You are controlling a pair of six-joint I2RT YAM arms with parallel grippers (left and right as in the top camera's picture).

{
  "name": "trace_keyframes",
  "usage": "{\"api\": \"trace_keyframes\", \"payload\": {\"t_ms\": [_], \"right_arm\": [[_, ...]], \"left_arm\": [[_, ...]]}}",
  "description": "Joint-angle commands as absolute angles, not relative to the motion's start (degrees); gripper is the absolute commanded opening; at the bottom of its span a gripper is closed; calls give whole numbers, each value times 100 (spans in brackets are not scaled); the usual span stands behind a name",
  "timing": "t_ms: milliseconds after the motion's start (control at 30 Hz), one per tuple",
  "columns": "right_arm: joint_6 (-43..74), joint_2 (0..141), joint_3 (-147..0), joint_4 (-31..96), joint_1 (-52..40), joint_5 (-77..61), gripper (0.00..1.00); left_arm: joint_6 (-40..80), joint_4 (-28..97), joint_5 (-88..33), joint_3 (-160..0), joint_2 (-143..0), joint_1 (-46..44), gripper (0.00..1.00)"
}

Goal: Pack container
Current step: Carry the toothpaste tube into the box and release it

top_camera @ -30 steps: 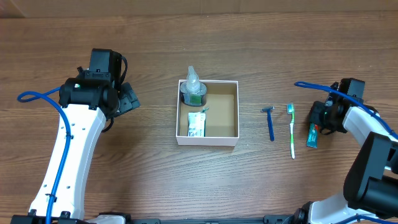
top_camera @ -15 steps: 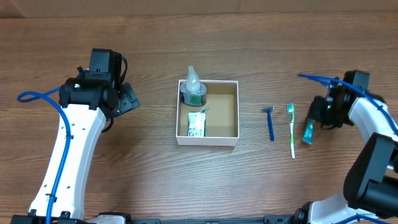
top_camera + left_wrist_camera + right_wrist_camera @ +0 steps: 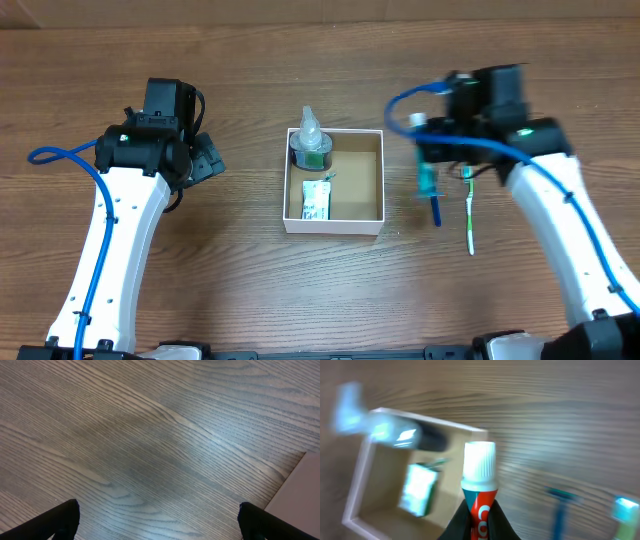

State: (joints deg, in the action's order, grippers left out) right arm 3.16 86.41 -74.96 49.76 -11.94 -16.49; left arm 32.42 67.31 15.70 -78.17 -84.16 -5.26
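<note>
Container point(image 3: 362, 192) sits mid-surface, open side up, between my two arms, holding a wrapped bottle point(image 3: 309, 145) in its far-left corner and a small packet point(image 3: 316, 200) in front of that. Right arm reaches over the surface just right of it. The right gripper point(image 3: 477, 524) has its jaws clenched on a toothpaste tube point(image 3: 479, 485), cap pointing away, above the razor point(image 3: 436, 210) and beside the toothbrush point(image 3: 470, 215). Left arm sits well left; left gripper point(image 3: 205, 160) jaws spread over bare wood.
</note>
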Motion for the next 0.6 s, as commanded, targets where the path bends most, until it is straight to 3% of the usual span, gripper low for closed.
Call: {"api": "trace_keyframes", "payload": {"t_ms": [0,200,567], "right_arm": [[773,8702,-7614,4718,-1935,-1131,6],[1013,9065,-7612,4156,-2689,-801,8],[1076,9813,-7609,3876,-2779,-493,9]], "left_arm": [[3129,6724,1649,-7929,-8326,-517,100],[3131,6724,1649,-7929,-8326,-517,100],[3129,6724,1649,-7929,-8326,-517,100]]}}
